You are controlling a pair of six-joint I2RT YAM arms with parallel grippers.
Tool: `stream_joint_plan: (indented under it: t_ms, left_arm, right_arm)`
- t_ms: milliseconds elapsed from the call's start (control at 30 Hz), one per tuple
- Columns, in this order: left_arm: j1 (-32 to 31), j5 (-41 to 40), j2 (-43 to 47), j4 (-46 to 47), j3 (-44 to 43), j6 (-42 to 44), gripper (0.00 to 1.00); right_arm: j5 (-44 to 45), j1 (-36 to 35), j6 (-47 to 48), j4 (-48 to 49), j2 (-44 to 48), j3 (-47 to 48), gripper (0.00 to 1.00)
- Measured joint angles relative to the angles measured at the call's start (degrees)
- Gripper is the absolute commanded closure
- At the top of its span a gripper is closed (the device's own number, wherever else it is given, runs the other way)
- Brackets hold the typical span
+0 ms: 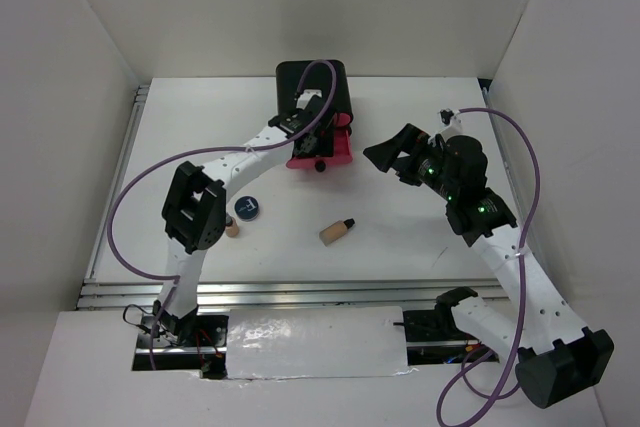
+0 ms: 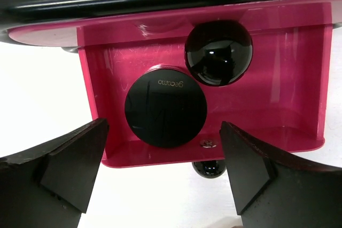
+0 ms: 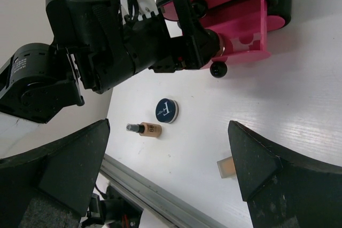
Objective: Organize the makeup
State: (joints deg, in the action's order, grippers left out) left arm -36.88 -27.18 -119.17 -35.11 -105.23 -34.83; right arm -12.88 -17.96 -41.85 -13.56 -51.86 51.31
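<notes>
A black compact (image 2: 165, 111) lies in the open pink drawer (image 2: 299, 105) of the black box (image 1: 312, 82). My left gripper (image 2: 163, 180) hovers over the drawer's front edge, open and empty; it also shows in the top view (image 1: 305, 135). A blue-lidded compact (image 1: 246, 209) and a beige bottle (image 1: 231, 226) lie by the left arm. They also show in the right wrist view, the compact (image 3: 166, 110) above the bottle (image 3: 145, 129). A second beige bottle (image 1: 338, 231) lies mid-table. My right gripper (image 1: 385, 157) is open and empty, above the table right of the drawer. No sachets are in view.
The drawer's black knob (image 2: 209, 168) points toward the arms, and a glossy black knob (image 2: 218, 53) sits above the drawer. White walls enclose the table on three sides. A metal rail (image 1: 300, 292) runs along the near edge.
</notes>
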Motion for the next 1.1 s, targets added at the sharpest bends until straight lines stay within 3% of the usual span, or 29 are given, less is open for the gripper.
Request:
stream_joint_plan:
  t_ms: [167,333,500,767,1100]
  left_arm:
    - [0.0,0.0,0.1,-1.4,-1.3,-0.1,0.01]
    - [0.2,-2.3,0.5,-7.1,-9.3,-1.9,0.01]
    - [2.7,-3.7,5.5,-13.0,-11.1,-6.5,0.01]
    - [13.1,-1.9,16.5,-19.5,6.1,-11.5,0.01]
    - [13.2,7.6,19.7,-16.6,27.9,-11.8,0.01]
  right_arm:
    - [0.0,0.0,0.0,0.0,0.0,0.0,0.00]
    - [0.0,0.0,0.0,0.2,0.0,0.0,0.00]
    - [-0.1,0.0,0.2,0.2,0.3,0.0,0.00]
    - [-0.4,0.0,1.1,0.1,1.0,0.0,0.00]
    - [-4.7,-0.1,2.0,-0.8,-1.9,0.4,0.00]
